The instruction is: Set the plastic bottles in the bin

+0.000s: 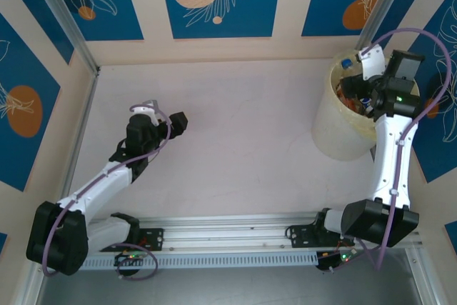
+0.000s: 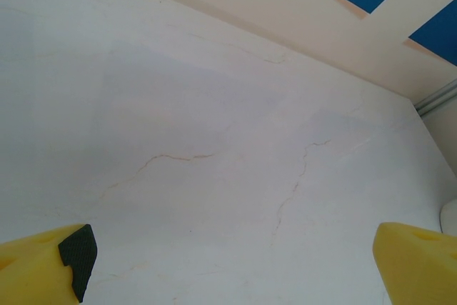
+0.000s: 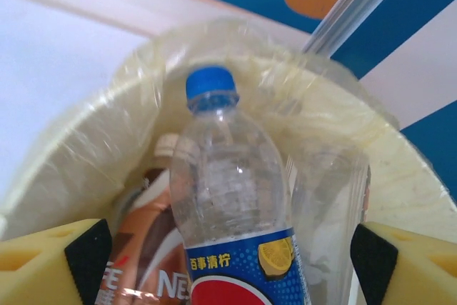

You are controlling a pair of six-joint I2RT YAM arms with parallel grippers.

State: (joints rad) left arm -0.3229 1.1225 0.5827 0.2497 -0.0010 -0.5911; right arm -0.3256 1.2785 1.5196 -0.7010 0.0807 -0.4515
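Down inside the pale-yellow bin (image 3: pixel 78 155), lined with crinkly clear film, a clear ribbed bottle (image 3: pixel 228 191) with a blue cap carries a blue label reading "百事清柠" beside a lemon. A brown bottle (image 3: pixel 143 248) lettered "NES" lies next to it. Yellow fingers of the right gripper (image 3: pixel 228 255) stand wide, clear of both, and the left gripper (image 2: pixel 232 262) gapes over the veined pale tabletop (image 2: pixel 214 141).

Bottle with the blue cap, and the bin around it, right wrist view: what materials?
Blue-capped bottle: clear thin plastic, glossy. You can see through its ribbed wall, and the printed label looks like film. Bin: opaque pale-yellow plastic with a smooth, fairly matte wall, probably moulded. Liner: thin clear film, crinkled, with shiny creases over the rim.
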